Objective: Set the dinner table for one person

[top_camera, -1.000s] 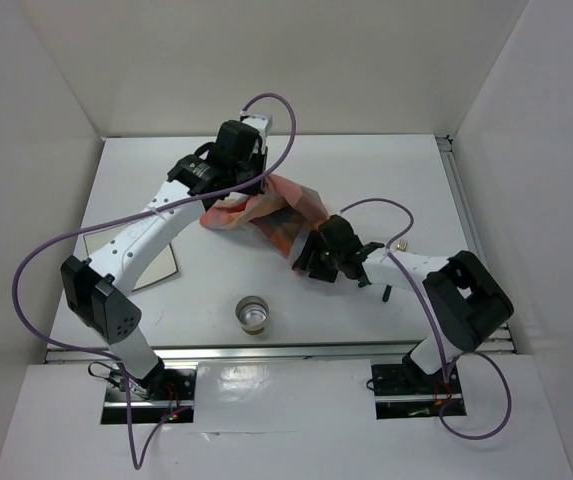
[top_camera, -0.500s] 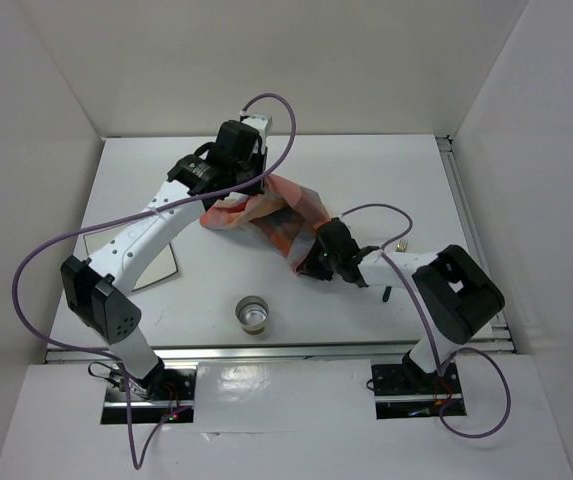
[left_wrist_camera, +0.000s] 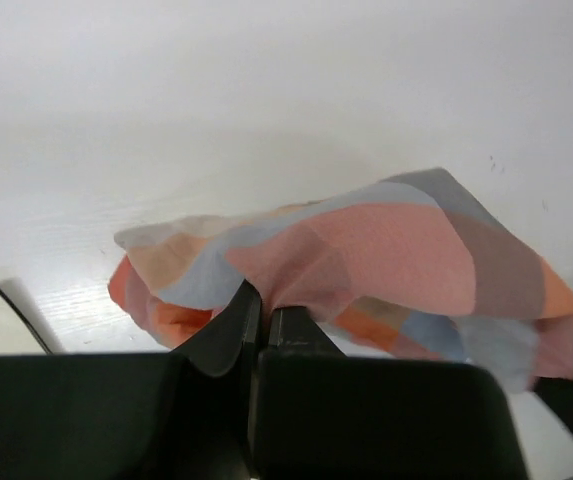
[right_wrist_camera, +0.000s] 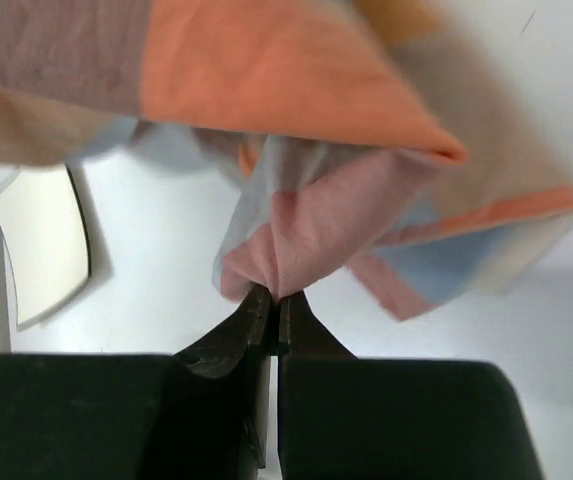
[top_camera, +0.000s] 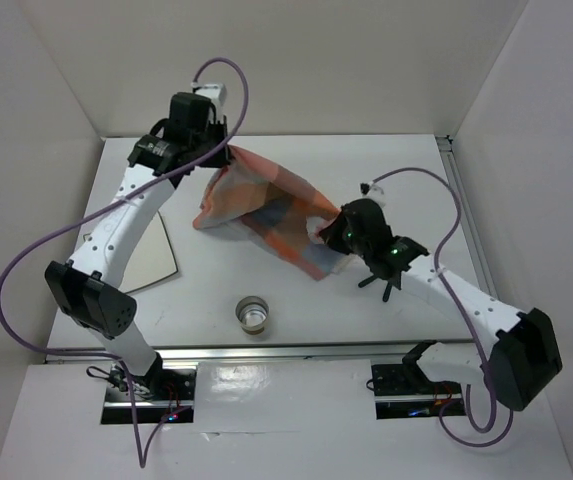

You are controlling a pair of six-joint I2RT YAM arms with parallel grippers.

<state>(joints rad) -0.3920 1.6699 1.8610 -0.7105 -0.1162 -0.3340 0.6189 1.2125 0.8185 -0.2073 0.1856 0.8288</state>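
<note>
Above the white table point(top_camera: 386, 170) that fills the floor of the view, a checked cloth mat point(top_camera: 266, 205) is spread between both arms. At its far corner the left jaws are pinched tight on the fabric, and the right jaws clamp its near-right corner. A square plate point(top_camera: 156, 265) lies at the table's left and a metal cup point(top_camera: 253, 313) near its front edge.

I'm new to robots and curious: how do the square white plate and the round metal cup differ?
The square white plate is flat; the round metal cup is upright and shiny. The plate lies left, partly under the left arm; the cup stands near-centre, unobstructed. Both rest on the table.
</note>
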